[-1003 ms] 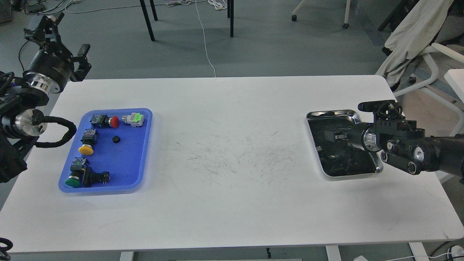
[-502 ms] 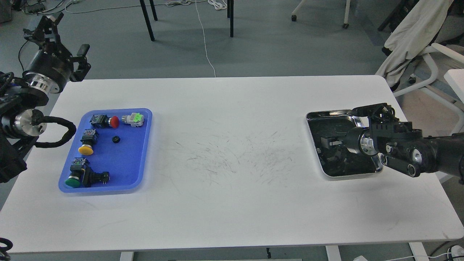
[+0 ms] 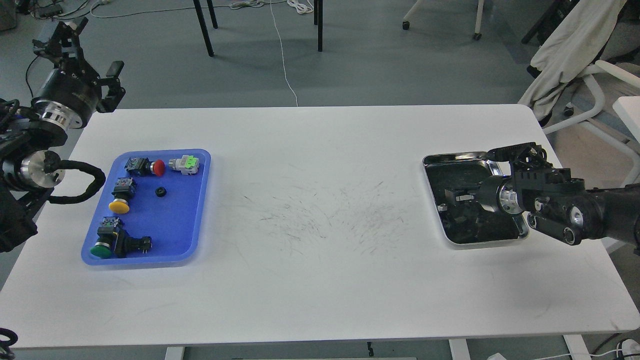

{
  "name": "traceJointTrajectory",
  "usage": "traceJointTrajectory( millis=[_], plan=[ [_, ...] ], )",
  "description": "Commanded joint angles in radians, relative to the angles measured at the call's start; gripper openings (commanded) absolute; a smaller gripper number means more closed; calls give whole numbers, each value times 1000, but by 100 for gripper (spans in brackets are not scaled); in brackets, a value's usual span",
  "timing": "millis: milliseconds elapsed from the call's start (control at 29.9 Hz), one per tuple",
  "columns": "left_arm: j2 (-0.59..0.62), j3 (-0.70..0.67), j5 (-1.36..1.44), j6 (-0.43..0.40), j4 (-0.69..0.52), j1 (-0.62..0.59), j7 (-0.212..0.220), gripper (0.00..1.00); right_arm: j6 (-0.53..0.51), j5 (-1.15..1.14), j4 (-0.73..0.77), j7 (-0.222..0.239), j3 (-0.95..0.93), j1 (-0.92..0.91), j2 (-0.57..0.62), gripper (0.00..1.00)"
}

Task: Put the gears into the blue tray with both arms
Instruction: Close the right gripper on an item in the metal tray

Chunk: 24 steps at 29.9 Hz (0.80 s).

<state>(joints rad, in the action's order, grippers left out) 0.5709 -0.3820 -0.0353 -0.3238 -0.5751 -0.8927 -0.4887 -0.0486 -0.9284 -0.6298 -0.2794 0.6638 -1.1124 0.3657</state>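
Reference landmark: the flat rectangular bright blue plastic tray (image 3: 195, 200), lying at the left end of the white rectangular table (image 3: 320, 280).

Far to the right of the blue tray lies the shiny steel tray with a dark bottom (image 3: 452, 158). The right black jointed arm reaches into it from the right, with the right gripper (image 3: 457, 196) low over the dark bottom. The step in hand is judged to be picking up the second gear there. That gear cannot be made out against the dark, reflective bottom.

Procedure for this step:
1. Centre the fingers on the gear before descending.
2. Close only when the fingertips flank the part.
3. Lift straight up clear of the steel rim.

Above and to the left of the blue tray, beyond the table's edge, the left gripper (image 3: 92, 62) is raised with its fingers spread and nothing between them.

The right gripper's fingers are partly closed; whether they hold anything cannot be told.

Inside the blue tray, near its centre, lies one tiny black round toothed gear (image 3: 160, 191), among pushbutton switches.
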Motion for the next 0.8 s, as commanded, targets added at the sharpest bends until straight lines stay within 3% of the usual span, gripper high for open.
traceJointTrajectory(
  millis=[0, 301, 769],
  plan=[
    [0, 0, 0, 2, 1, 0, 0, 98, -5, -9, -1, 0, 0, 0, 1, 25],
    [1, 0, 0, 2, 0, 0, 0, 98, -25, -14, 12, 0, 7, -9, 2, 2],
    [27, 0, 2, 5, -8, -2, 0, 98, -8, -9, 39, -6, -70, -133, -5, 1]
  ],
)
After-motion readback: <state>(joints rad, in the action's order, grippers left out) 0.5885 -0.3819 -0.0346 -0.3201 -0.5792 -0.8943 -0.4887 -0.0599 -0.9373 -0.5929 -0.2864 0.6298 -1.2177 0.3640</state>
